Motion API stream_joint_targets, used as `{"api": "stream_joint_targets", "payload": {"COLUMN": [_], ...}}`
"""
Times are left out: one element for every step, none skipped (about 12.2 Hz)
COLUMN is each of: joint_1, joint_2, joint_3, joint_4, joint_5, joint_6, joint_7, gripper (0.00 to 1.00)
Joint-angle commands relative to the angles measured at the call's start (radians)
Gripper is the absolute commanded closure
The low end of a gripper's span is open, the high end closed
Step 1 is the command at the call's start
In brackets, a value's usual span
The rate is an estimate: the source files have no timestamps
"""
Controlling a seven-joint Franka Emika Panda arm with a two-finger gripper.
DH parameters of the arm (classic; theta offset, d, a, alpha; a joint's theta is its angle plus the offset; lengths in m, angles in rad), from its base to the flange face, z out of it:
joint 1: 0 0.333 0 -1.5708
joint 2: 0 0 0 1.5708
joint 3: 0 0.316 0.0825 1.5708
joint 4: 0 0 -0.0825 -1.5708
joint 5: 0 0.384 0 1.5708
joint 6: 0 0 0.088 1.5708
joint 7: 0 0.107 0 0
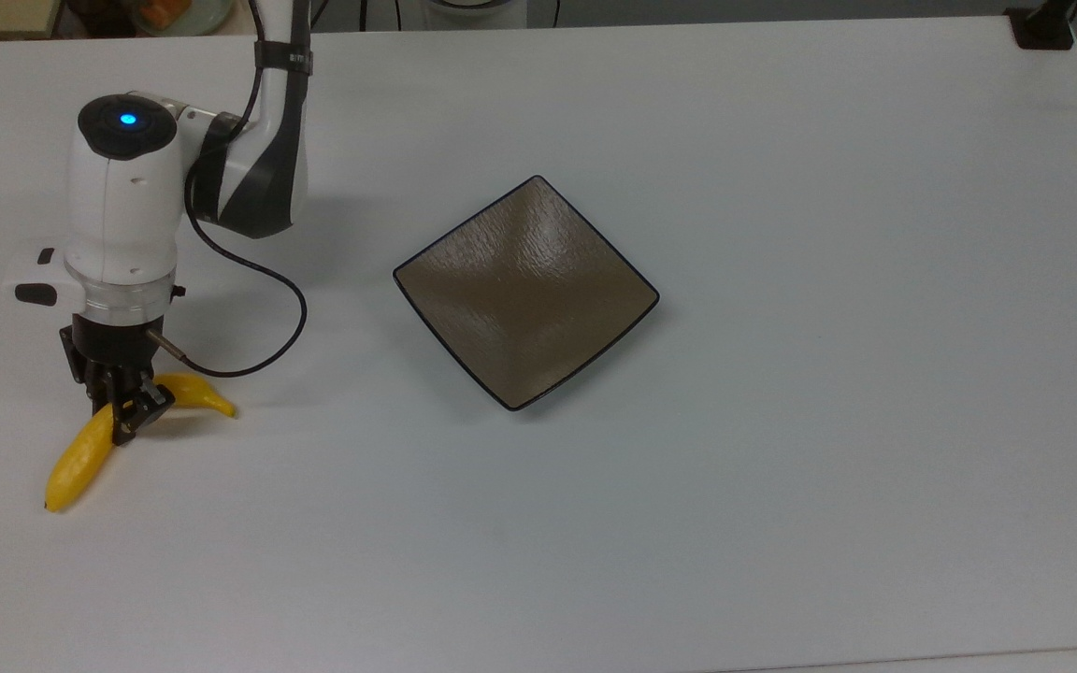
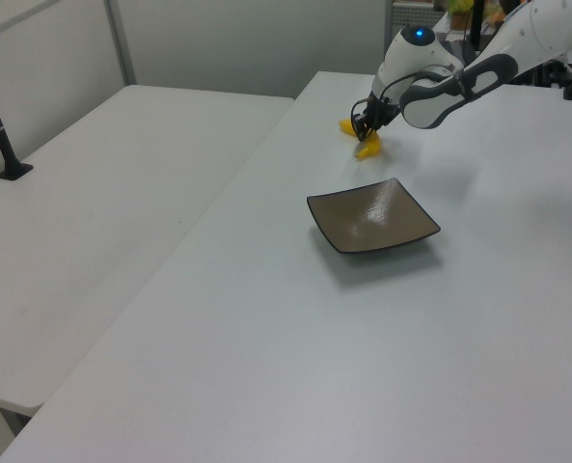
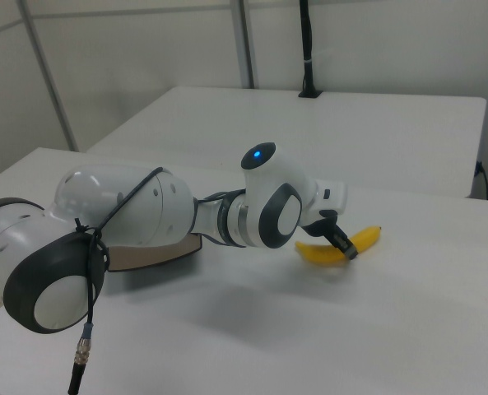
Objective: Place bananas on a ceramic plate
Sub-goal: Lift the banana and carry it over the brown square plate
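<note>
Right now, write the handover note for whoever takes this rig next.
End effector: down at the table, fingers on either side of the banana's bend; a closed grasp cannot be confirmed.
Banana: lying on the white table near the top view's left edge, not lifted as far as can be seen.
Ceramic plate: mid-table, nothing on it, well to the top view's right of the banana.
Done: approach and descent onto the banana.
Left: secure the grasp, lift, carry to the plate, release.
</note>
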Motion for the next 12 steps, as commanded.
{"api": "stream_joint_targets", "payload": {"joint_1": [-0.005, -0.005, -0.007, -0.01, -0.007, -0.007, -0.008, 0.004, 0.016, 0.03, 0.041, 0.047], "joint_2": [-0.011, -0.03, -0.056, -0.073, -0.097, -0.14, -0.168, -0.21, -0.243, -0.264, -0.287, -0.318], "joint_3": [0.011, 0.011, 0.017, 0.028, 0.046, 0.066, 0.08, 0.091, 0.096, 0.1, 0.105, 0.125], "joint_4": [0.004, 0.001, -0.002, 0.0, -0.002, -0.029, -0.051, -0.069, -0.08, -0.085, -0.1, -0.128], "joint_5": [-0.01, -0.001, 0.013, 0.025, 0.027, 0.042, 0.059, 0.092, 0.138, 0.163, 0.177, 0.185], "joint_6": [0.003, 0.001, -0.032, -0.124, -0.175, -0.216, -0.25, -0.301, -0.357, -0.394, -0.431, -0.445], "joint_7": [0.021, 0.021, 0.021, 0.017, 0.015, 0.015, 0.012, -0.005, -0.02, -0.037, -0.055, -0.064], "gripper": [0.9, 0.9, 0.91, 0.91, 0.91, 0.91, 0.91, 0.91, 0.91, 0.91, 0.91, 0.91]}}
